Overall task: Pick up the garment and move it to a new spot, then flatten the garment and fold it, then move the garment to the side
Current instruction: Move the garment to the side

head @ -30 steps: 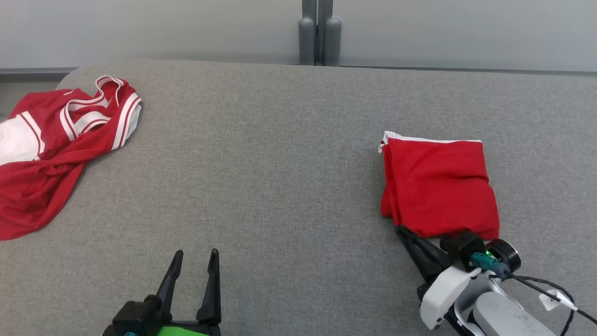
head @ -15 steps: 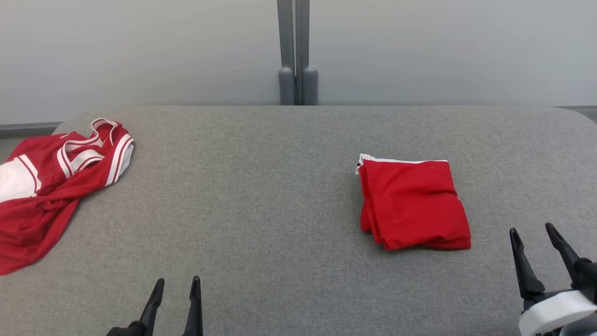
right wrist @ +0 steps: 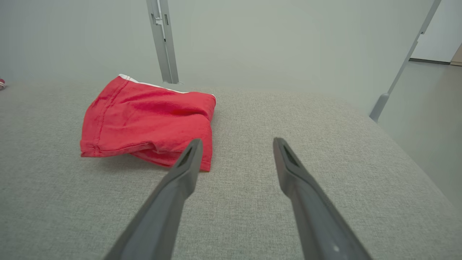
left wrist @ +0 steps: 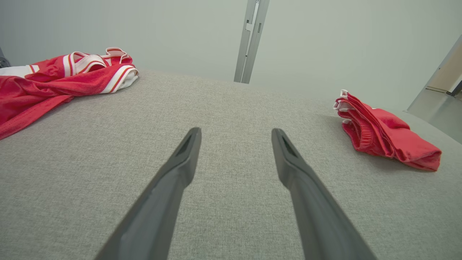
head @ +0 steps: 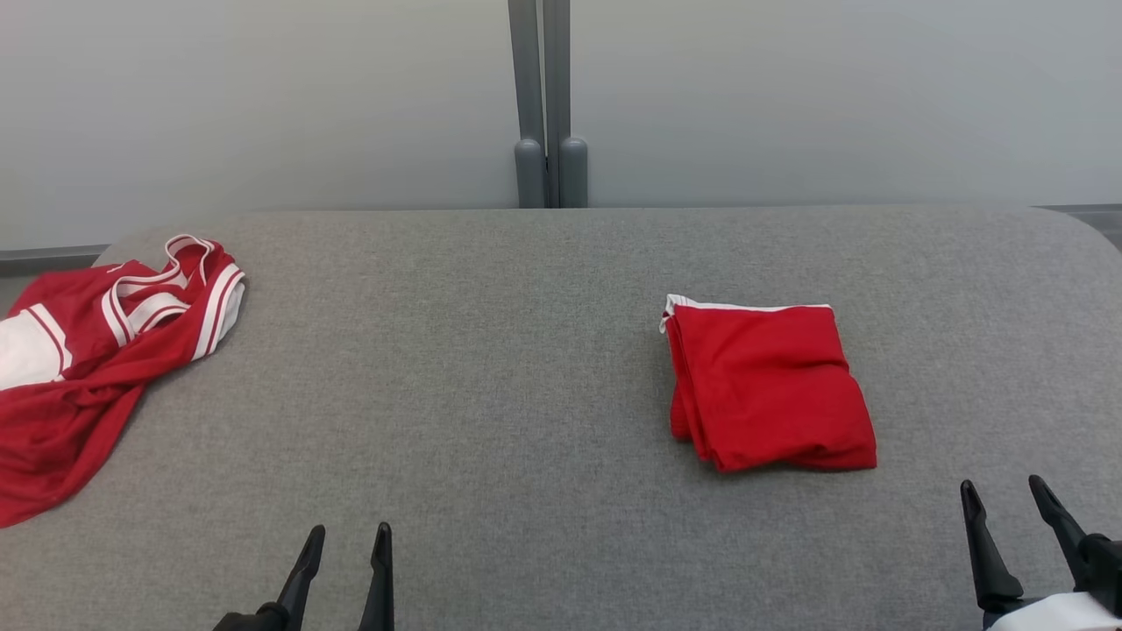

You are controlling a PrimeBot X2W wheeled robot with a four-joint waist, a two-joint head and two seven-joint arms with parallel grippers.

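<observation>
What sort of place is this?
Probably a lab or test room: a grey fabric-covered table, bare pale partition panels behind it, and a folded red garment plus a crumpled red jersey.

No readable text, labels or numbers anywhere.

You are looking at a table that is wearing a grey woven cloth cover, matt and slightly rough, its weave standing out in both wrist views. The folded garment is reading as soft red cloth, matt, with stitched hems and a white edge band. The crumpled jersey is showing a finer, mesh-like red cloth with a faint sheen and white trim. The jaws of the left gripper and right gripper are looking like smooth, dark, matt plastic. The post is appearing as smooth grey metal against a matt pale wall.
</observation>
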